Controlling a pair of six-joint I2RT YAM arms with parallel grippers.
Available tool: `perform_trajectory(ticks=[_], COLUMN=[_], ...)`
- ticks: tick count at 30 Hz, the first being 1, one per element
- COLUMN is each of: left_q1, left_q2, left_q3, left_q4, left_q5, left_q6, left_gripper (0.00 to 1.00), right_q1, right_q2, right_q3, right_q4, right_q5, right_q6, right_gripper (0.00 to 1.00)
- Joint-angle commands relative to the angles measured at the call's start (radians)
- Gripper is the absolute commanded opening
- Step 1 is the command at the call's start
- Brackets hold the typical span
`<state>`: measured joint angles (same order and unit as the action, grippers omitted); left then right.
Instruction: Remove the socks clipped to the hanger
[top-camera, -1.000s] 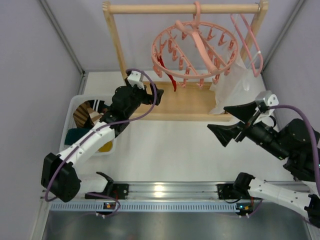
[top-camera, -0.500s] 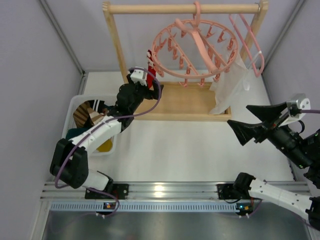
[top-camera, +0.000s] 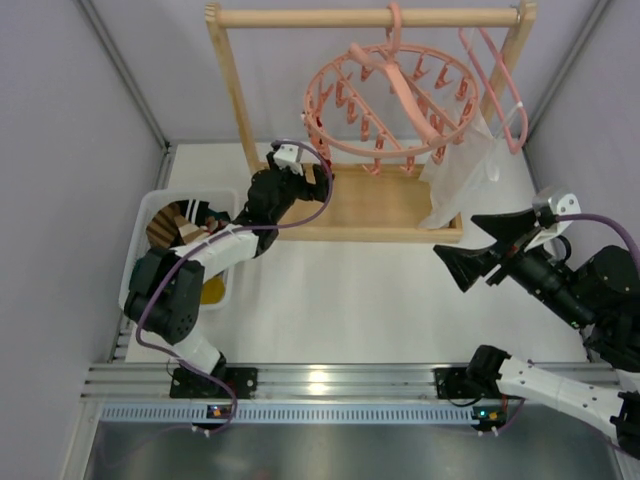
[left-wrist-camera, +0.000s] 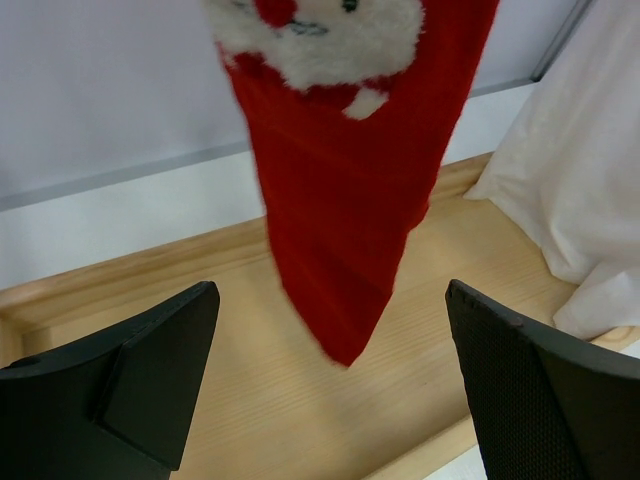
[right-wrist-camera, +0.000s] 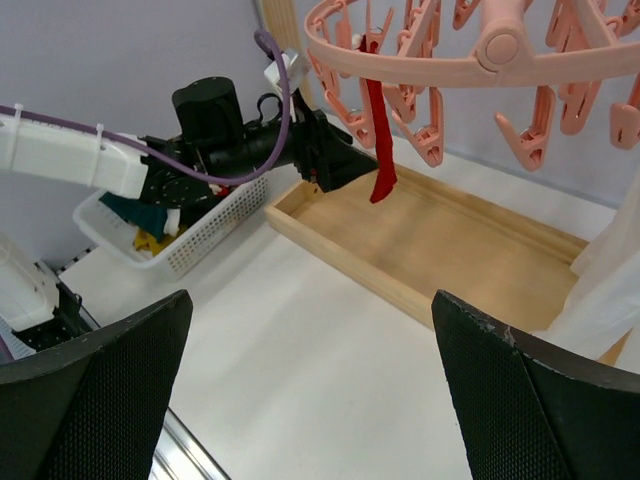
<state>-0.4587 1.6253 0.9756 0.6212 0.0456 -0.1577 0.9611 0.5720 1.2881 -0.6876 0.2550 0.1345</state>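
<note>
My left gripper (left-wrist-camera: 330, 330) gapes wide just short of the red sock (left-wrist-camera: 340, 200), so I should ease farther in, close mid-fabric, and tug down off the hanger (right-wrist-camera: 500, 75).

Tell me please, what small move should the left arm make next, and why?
Probably ease the left gripper forward and slightly up until its open fingers straddle the red sock, then close. The sock hangs clipped to the hanger, apparently just ahead of the fingers and centred between them, not yet touched.
</note>
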Motion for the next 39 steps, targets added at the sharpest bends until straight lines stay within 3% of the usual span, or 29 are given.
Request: perform_trajectory(ticks=[1, 14, 22, 25, 26, 29, 30, 39], left_q1=[0.002, 0.005, 0.008, 0.006, 0.006, 0.005, 0.000, -0.018], left_q2=[0.051, 0.306, 0.422, 0.449, 0.450, 0.423, 0.392, 0.133], left_q3=[0.011, 0.195, 0.294, 0.316, 0.318, 0.293, 0.264, 0.028], left_q4=[0.199, 0.294, 0.356, 0.367, 0.367, 0.368, 0.368, 0.367], left_q5=[0.072, -0.099, -0.073, -0.078, -0.084, -0.127, -0.153, -0.548], left_q6=[-0.023, 0.033, 0.050, 0.055, 0.058, 0.057, 0.056, -0.011], left_gripper=[0.98, 0.97, 0.86, 0.69, 0.46, 0.06, 0.00, 0.00], right_q1=[0.004, 0.004, 0.004, 0.004, 0.004, 0.002, 0.004, 0.004], right_q2=[0.022, 0.042, 0.055, 0.066, 0.072, 0.078, 0.078, 0.065], right_q3=[-0.003, -0.050, -0.067, -0.067, -0.067, -0.079, -0.085, -0.085], right_q4=[0.031, 0.069, 0.082, 0.082, 0.083, 0.098, 0.105, 0.132], right_q5=[-0.029, -0.077, -0.079, -0.077, -0.079, -0.086, -0.089, -0.106], right_q6=[-0.003, -0.010, -0.012, -0.015, -0.015, -0.015, -0.015, 0.008], right_gripper=[1.00, 0.99, 1.00, 0.99, 0.99, 0.99, 0.99, 0.99])
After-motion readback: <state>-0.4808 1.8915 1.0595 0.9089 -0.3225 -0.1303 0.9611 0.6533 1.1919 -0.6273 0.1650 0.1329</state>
